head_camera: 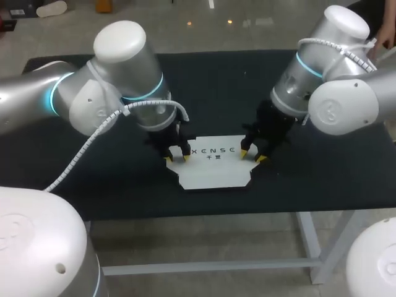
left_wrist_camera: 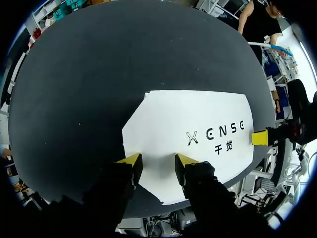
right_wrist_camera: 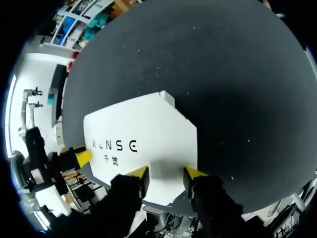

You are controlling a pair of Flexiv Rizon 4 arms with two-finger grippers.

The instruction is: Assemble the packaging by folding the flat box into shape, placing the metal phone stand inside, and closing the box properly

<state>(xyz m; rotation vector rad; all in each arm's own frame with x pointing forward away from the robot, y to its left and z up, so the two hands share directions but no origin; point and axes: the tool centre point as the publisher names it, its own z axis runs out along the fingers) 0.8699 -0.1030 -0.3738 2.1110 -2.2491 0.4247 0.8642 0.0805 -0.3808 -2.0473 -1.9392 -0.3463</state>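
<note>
In the head view the left tool (head_camera: 176,158) covers the edge of the flat white cardboard box (head_camera: 213,167) beneath it, and the right tool (head_camera: 252,154) covers the opposite edge. Whether either tool's yellow tips touch the card or hang just above it cannot be told. In each wrist view the tool's own dark body hides the strip of box and black desk (head_camera: 93,179) just behind its fingers. Of the other arm's tool, only one yellow tip shows at the box's far edge. The rest is lost in dark blur.
</note>
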